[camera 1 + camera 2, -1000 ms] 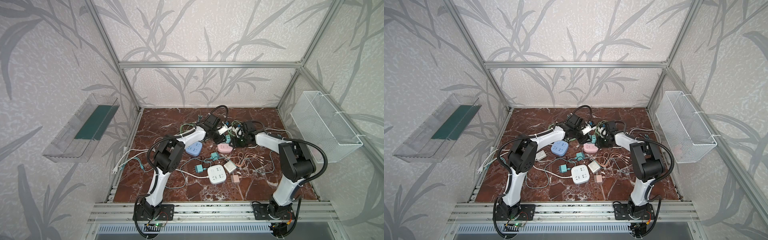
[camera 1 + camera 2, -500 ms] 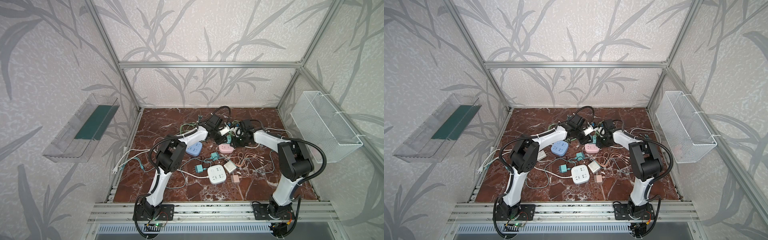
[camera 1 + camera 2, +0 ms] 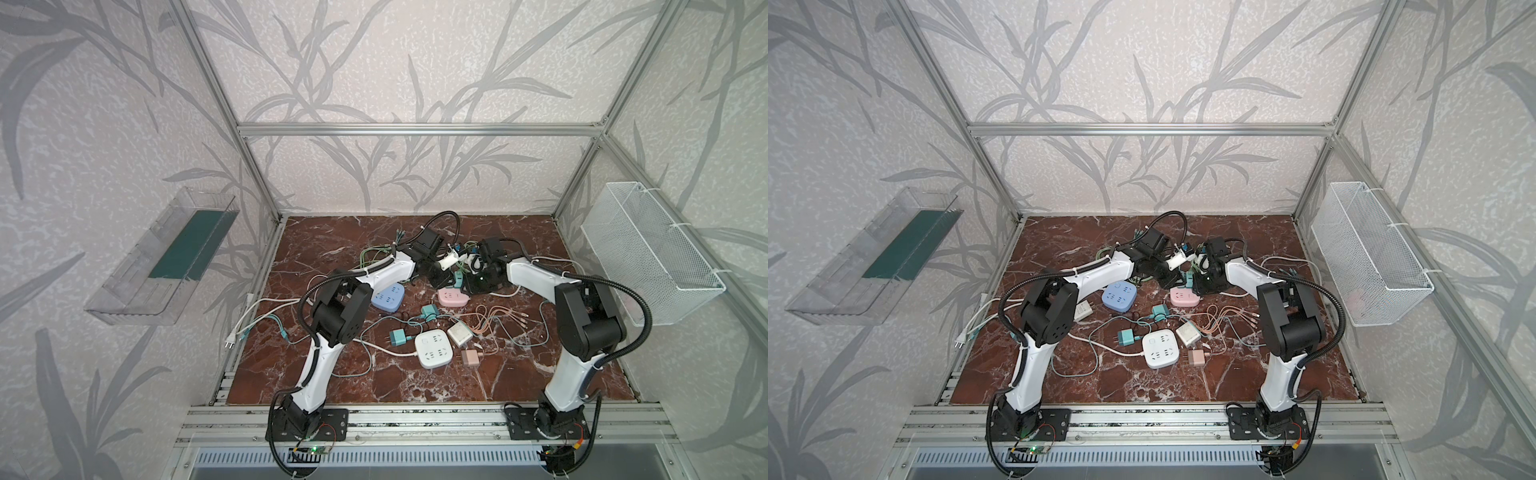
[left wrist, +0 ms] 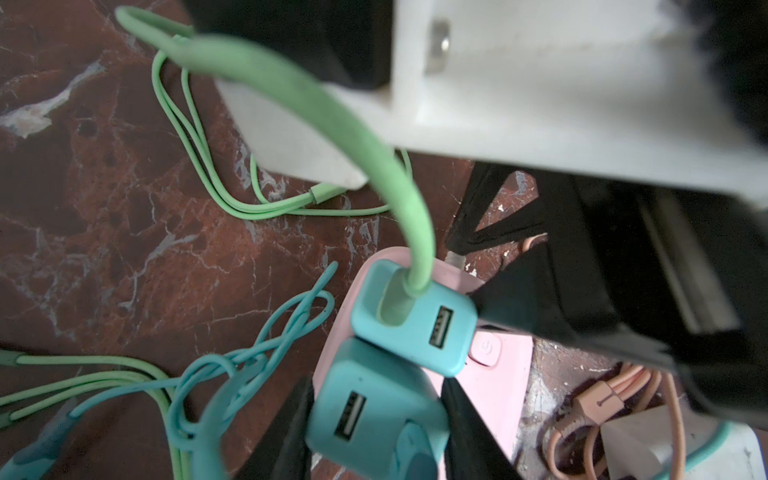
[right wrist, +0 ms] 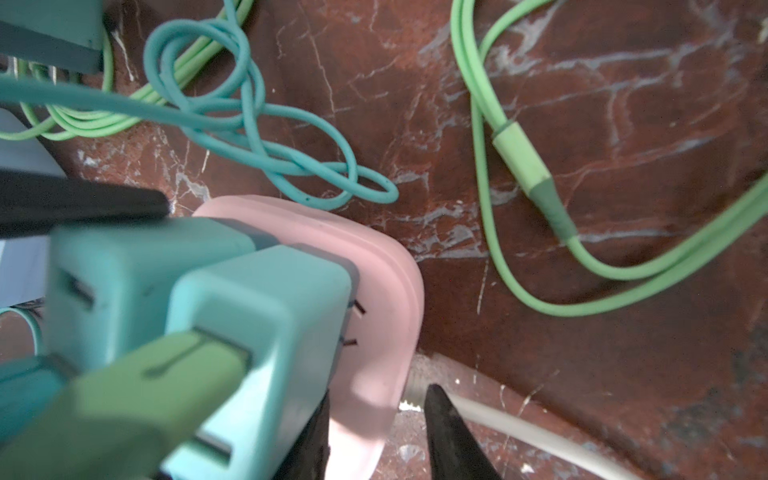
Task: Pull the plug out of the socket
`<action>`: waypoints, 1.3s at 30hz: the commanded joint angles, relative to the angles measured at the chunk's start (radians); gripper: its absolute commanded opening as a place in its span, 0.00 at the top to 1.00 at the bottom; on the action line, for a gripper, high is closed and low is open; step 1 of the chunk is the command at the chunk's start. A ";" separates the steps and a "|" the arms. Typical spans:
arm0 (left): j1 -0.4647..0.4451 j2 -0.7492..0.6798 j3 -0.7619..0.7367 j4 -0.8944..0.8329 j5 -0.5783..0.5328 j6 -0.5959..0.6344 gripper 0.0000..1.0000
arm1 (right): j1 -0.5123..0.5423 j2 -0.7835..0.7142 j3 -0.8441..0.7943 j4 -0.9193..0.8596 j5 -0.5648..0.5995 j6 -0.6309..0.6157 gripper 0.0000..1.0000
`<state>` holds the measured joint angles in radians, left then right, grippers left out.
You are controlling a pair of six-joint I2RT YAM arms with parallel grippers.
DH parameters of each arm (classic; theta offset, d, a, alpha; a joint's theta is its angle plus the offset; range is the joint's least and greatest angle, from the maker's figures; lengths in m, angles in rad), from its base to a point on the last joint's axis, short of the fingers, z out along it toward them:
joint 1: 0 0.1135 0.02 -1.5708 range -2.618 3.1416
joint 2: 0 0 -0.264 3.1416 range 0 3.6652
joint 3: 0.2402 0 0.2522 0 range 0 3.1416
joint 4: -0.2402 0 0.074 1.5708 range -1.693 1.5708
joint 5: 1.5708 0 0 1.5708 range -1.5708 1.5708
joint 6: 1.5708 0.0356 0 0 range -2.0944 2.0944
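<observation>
1. Left arm (image 3: 340,307) and right arm (image 3: 590,320) had each edged slightly inward over the last second, above the red-brown marble tabletop (image 3: 415,382).
2. The left gripper (image 4: 376,399) was clamped on a teal square plastic charger plug (image 4: 365,428), its black fingers (image 4: 291,432) pressed against two opposite sides.
3. That plug stood against the face of the pink rounded plastic socket block (image 3: 1184,298), which lay flat on the marble, beside a second teal plug (image 4: 432,328) carrying a light-green cable (image 4: 332,112).
4. The right gripper (image 5: 374,399) straddled the socket block's rim; whether it truly pinched it could not be told.
</observation>
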<state>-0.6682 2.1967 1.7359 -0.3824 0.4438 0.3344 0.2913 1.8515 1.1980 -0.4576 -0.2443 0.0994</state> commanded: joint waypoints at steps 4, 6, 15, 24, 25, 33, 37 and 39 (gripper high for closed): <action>-0.045 -0.020 0.010 0.033 0.029 0.051 0.71 | 0.020 0.057 0.025 -0.029 0.061 -0.020 0.61; -0.055 -0.027 -0.004 0.048 0.008 0.060 0.71 | 0.022 0.060 0.028 -0.032 0.066 -0.017 0.62; -0.034 -0.055 -0.023 0.095 0.070 -0.005 0.71 | 0.023 0.066 0.036 -0.044 0.077 -0.018 0.62; 0.003 -0.058 -0.005 0.093 0.156 -0.063 0.71 | 0.028 0.066 0.044 -0.059 0.110 -0.043 0.62; 0.005 -0.059 -0.003 0.089 0.157 -0.061 0.71 | 0.028 0.066 0.044 -0.061 0.110 -0.046 0.62; 0.004 -0.070 -0.018 0.062 0.094 -0.015 0.71 | 0.028 0.063 0.043 -0.054 0.103 -0.045 0.63; 0.003 -0.097 -0.076 0.130 0.057 -0.033 0.72 | 0.028 0.066 0.046 -0.054 0.102 -0.047 0.62; 0.004 -0.112 -0.097 0.157 0.046 -0.044 0.72 | 0.028 0.065 0.045 -0.051 0.102 -0.046 0.62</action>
<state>-0.6487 2.1601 1.6627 -0.2829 0.4751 0.2939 0.3134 1.8717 1.2442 -0.4999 -0.1841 0.0624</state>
